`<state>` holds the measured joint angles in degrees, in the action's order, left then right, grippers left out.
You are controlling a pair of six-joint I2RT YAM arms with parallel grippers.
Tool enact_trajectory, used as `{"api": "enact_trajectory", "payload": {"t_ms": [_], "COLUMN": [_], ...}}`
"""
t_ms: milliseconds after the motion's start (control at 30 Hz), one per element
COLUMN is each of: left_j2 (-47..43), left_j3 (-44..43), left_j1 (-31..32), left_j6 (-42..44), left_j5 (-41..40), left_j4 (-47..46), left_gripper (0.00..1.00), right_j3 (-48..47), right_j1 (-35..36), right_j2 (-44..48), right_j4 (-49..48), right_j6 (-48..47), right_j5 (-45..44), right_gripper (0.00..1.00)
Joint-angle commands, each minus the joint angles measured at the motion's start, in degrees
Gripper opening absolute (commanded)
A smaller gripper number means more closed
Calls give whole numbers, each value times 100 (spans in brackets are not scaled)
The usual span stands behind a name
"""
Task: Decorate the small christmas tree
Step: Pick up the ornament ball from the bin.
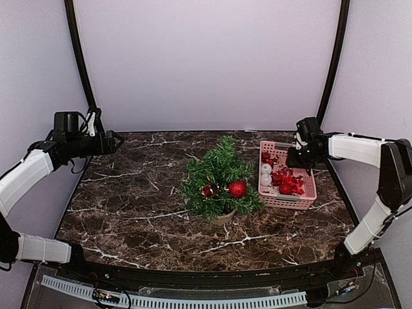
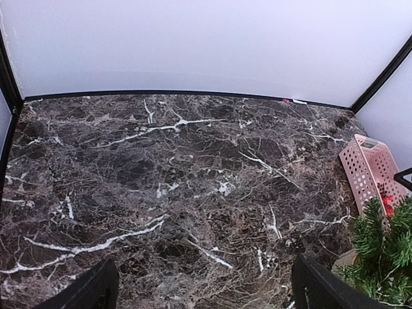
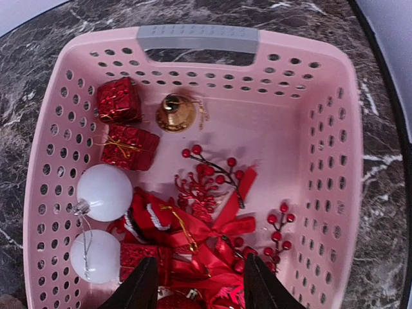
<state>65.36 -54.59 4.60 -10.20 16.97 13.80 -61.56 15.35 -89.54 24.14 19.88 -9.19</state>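
Table: dark brown marble-look top (image 1: pixel 129 206) with white veining, smooth and slightly glossy.
Small christmas tree (image 1: pixel 219 180): upright near the middle of the table, just left of the basket; bushy dark green needle branches over a small round tan base (image 1: pixel 225 217). Its needles also show at the lower right edge of the left wrist view (image 2: pixel 386 251).
Tree ornaments: a round red glitter ball (image 1: pixel 237 188) sits on the front branches, with a darker red ornament (image 1: pixel 209 190) to its left.
Basket: pink plastic basket (image 3: pixel 322 161), rectangular with rounded corners, walls pierced by rows of round holes, and a grey grip (image 3: pixel 198 38) on the far rim.
Basket contents: three cube-shaped red glitter gift boxes (image 3: pixel 118 100) tied with gold thread, a shiny gold bell (image 3: pixel 176 112), two matte white balls (image 3: pixel 104 192), wiry red berry sprigs (image 3: pixel 212 174) and a satin red bow (image 3: pixel 219 238).
Left gripper (image 2: pixel 206 296): jaws spread wide with nothing between them, held over bare marble at the far left of the table, well apart from the tree.
Right gripper (image 3: pixel 201 283): over the basket, its black fingers (image 3: pixel 141 290) a moderate gap apart above the red bow; no clamped object can be seen.
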Motion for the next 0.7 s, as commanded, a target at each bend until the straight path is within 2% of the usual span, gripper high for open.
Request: {"api": "enact_trajectory", "payload": {"t_ms": [0,67,200,400,667], "left_j2": [-201,-193,-191,-219,-230], "left_j3": [87,109,154,202,220], "left_j1": [-34,-37,-33,-47,-47], "left_j6": [246,226,131,108,83], "left_j5": [-289,-268,-234,-225,-163], "left_j4": [42,29,-25,-37,-50], "left_gripper": [96,96,96,96,96], "right_j3": [-435,-590,-864,-970,-761], "right_j1": [36,126,409,619,670], "right_j2": [-383,-622,-1091,-1462,-1455], "right_j4": [-321,-394,-414,-569,-621], "right_j6": [-525,-535,-549,-440,-286], "right_j5": [882,1178,1227,1320,1111], "right_gripper": [46,45,44,36,24]}}
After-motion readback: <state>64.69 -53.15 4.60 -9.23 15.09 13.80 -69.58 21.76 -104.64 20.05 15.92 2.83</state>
